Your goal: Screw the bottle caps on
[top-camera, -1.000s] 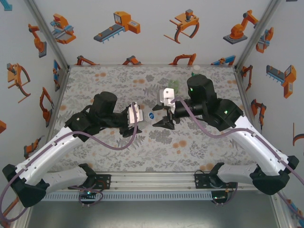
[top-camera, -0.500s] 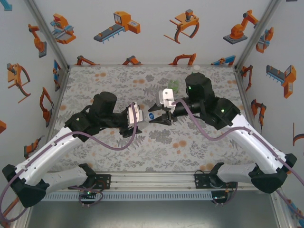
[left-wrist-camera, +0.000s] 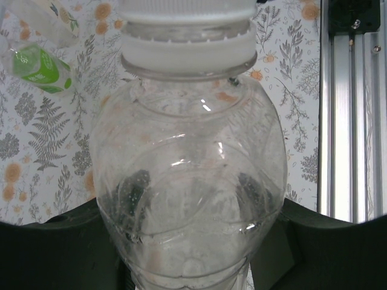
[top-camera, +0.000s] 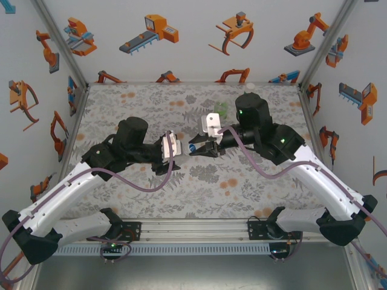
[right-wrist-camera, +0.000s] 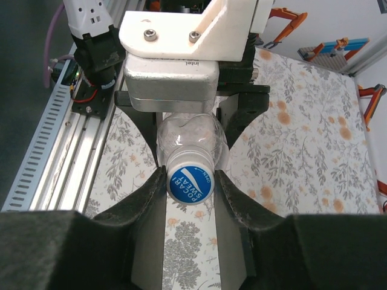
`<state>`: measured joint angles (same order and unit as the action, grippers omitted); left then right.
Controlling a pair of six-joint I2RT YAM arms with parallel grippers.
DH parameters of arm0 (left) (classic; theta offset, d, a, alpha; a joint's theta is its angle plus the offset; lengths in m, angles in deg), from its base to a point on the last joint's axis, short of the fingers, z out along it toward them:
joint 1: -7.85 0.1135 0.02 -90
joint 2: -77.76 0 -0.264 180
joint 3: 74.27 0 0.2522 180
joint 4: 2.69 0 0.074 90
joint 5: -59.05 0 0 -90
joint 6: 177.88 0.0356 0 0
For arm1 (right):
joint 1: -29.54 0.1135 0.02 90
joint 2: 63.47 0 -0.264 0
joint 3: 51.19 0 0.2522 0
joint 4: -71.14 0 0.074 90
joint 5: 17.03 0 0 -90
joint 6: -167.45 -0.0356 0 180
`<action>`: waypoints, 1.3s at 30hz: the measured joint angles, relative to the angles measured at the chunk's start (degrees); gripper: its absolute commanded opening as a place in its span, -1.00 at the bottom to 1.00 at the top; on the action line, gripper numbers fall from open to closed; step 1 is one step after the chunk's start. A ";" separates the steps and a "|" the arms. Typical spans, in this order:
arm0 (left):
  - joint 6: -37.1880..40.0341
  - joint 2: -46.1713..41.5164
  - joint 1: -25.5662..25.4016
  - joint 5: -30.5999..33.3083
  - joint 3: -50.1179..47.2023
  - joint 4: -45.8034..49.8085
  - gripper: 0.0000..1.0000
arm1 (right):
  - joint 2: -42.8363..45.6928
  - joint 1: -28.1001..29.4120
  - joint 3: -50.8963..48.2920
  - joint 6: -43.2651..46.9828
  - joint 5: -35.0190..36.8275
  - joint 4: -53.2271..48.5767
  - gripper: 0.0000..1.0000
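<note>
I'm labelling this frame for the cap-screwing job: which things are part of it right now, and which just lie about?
In the job: clear bottle, held by the left gripper; blue cap at its mouth, pinched by the right gripper.
Lying about: green bottle, on the table beyond the arms, untouched.

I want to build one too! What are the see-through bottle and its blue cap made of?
The bottle: probably thin clear plastic, glossy; the flowered table shows through it, with bright glints. The blue cap: likely harder opaque plastic, smooth, white letters printed on top.
</note>
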<state>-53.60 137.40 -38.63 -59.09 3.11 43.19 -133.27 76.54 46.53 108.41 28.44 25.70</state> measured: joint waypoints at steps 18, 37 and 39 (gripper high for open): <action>-3.37 2.43 0.00 5.81 -0.85 1.49 -1.00 | 1.22 0.37 -6.95 -75.52 25.49 2.86 -1.00; -3.58 4.98 0.00 5.20 0.02 1.20 -1.00 | 3.74 -0.07 -6.95 -81.44 34.97 -0.20 0.14; -3.45 4.79 0.00 4.68 0.02 1.14 -1.00 | 5.14 -0.07 -6.97 -75.36 34.95 0.94 0.14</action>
<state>-57.05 142.18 -38.63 -54.41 3.13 44.33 -128.13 76.48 39.56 33.05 63.39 26.64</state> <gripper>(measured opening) 0.556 0.568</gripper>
